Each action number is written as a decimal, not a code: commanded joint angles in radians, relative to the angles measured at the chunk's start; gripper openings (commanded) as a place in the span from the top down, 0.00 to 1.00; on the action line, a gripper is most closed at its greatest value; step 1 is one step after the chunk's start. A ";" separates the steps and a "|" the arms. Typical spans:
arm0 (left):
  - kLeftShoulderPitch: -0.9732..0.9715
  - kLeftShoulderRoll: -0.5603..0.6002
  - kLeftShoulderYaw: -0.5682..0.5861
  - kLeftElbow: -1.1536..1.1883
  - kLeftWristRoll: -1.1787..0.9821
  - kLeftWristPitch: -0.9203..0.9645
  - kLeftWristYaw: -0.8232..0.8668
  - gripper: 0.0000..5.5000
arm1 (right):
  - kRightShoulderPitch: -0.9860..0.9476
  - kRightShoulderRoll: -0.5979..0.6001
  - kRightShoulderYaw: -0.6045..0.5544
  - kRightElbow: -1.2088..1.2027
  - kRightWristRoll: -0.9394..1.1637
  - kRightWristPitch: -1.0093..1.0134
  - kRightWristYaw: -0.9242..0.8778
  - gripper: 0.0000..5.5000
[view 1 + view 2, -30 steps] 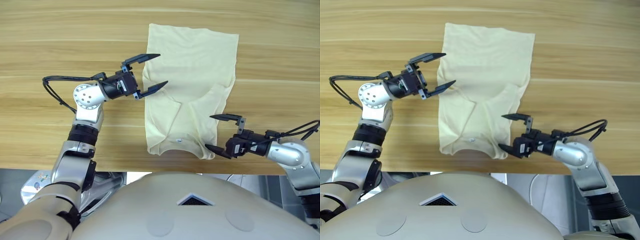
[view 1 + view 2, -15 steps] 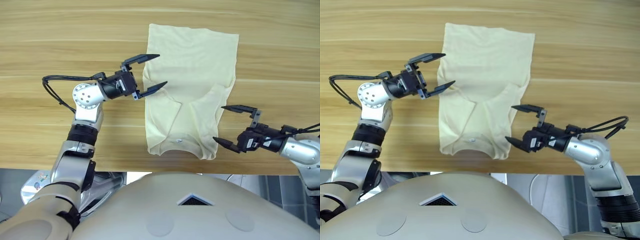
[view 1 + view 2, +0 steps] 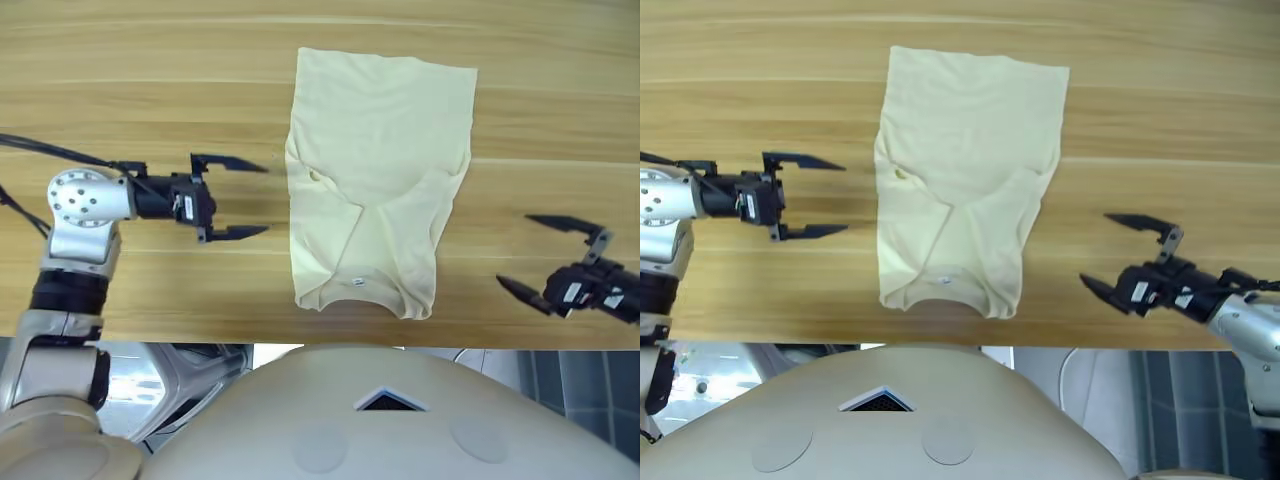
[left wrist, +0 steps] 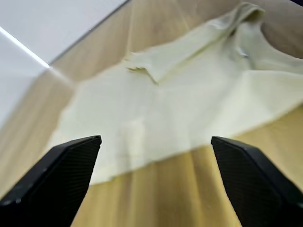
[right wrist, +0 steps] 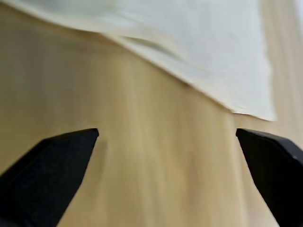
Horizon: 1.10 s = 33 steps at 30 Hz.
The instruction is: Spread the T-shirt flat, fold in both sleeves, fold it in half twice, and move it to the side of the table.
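Wooden bench [image 3: 150,80], pale T-shirt [image 3: 375,150] with sleeves folded in.
Likely limp and light; best pinched at near corners. Left tool [image 3: 262,199] and right tool [image 3: 515,250] gape, empty.

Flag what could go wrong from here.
The pale yellow T-shirt has sleeves folded in loosely; pinching only the top layer could undo them. Its collar end lies near the front edge of the wooden table, so a drag might pull it off. Both the left gripper and right gripper hover beside it, jaws open.
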State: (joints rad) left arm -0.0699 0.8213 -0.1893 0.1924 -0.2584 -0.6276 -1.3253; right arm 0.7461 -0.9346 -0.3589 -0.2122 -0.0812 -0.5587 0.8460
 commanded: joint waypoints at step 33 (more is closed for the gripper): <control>0.084 -0.166 -0.268 0.034 0.224 -0.126 0.119 0.38 | -0.128 0.007 0.470 -0.014 -0.083 0.020 -0.012 0.37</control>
State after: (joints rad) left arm 0.0189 0.6553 -0.4397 0.2094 -0.0572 -0.7585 -1.2045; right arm 0.6174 -0.9147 0.0944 -0.2522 -0.1114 -0.5606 0.8284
